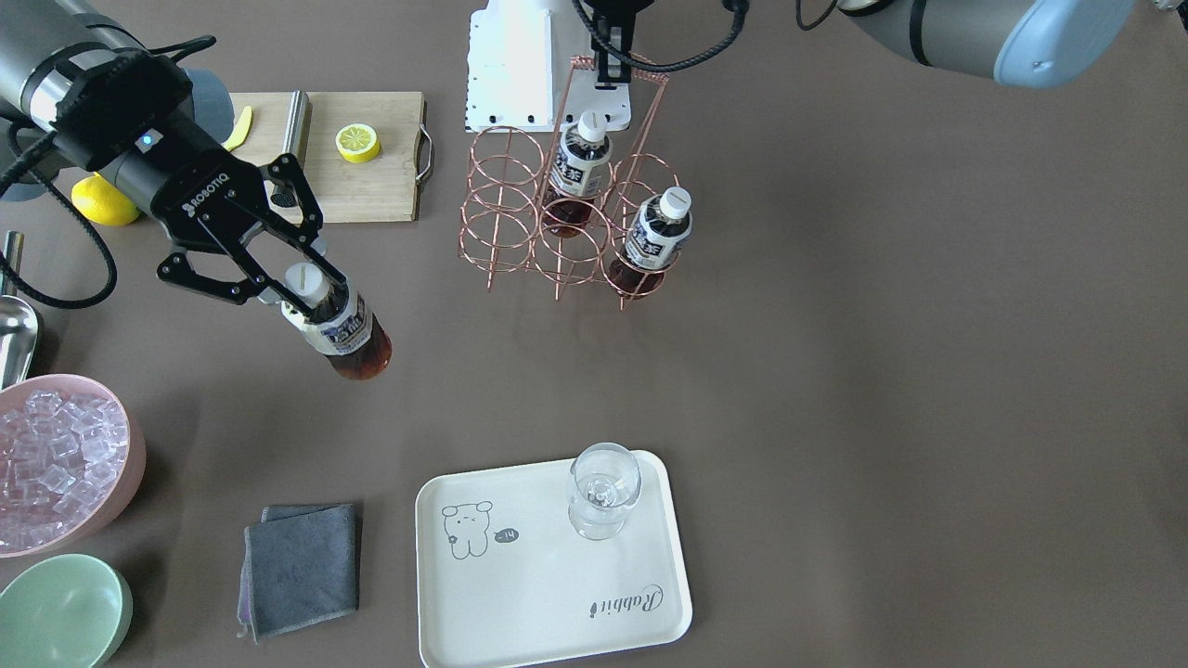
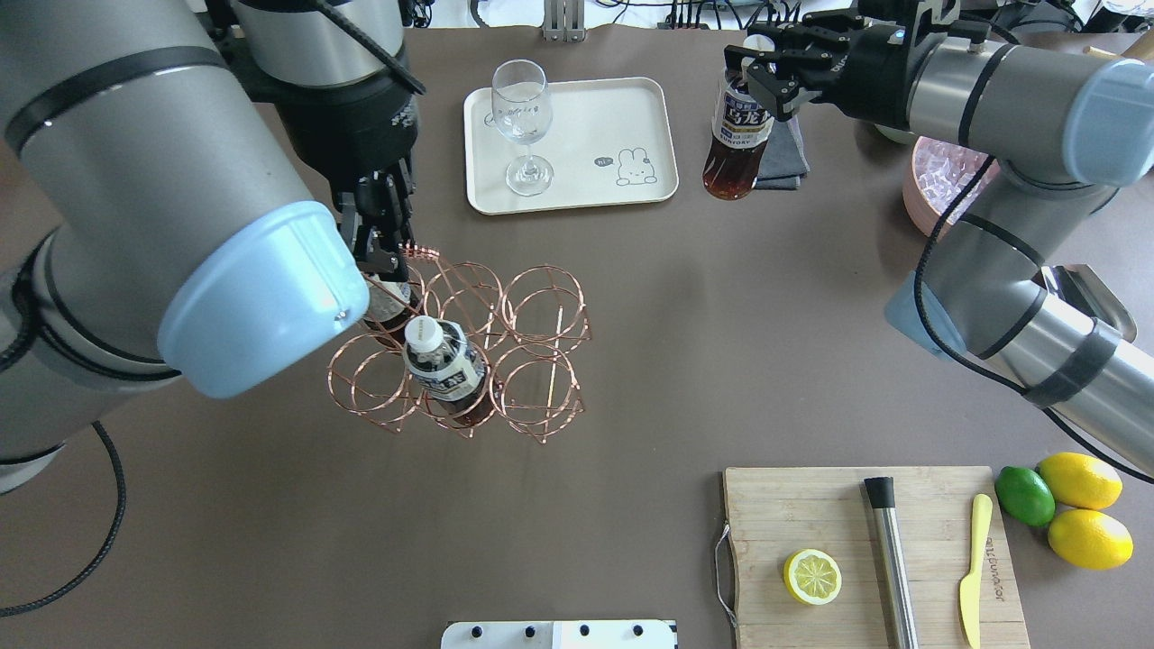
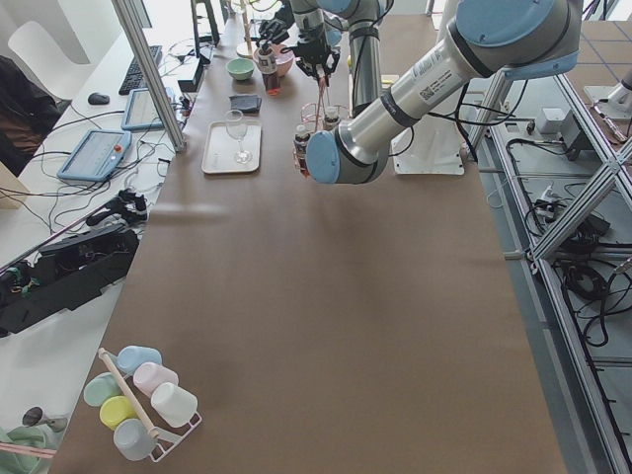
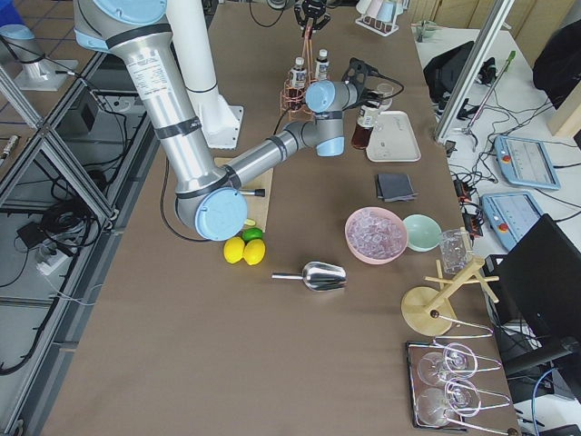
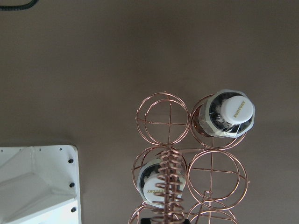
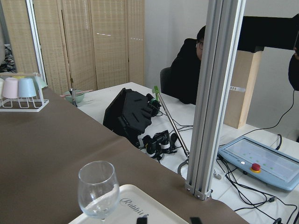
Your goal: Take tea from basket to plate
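Note:
My right gripper is shut on the neck of a tea bottle and holds it tilted above the table. In the overhead view the bottle hangs just right of the cream plate. The plate carries a wine glass. The copper wire basket holds two more tea bottles. My left gripper is shut on the top of the basket's wire handle. The right wrist view shows the glass on the plate.
A grey cloth lies beside the plate. A pink bowl of ice and a green bowl stand near it. A wooden cutting board holds a lemon half, a metal muddler and a yellow knife. Lemons and a lime lie next to it.

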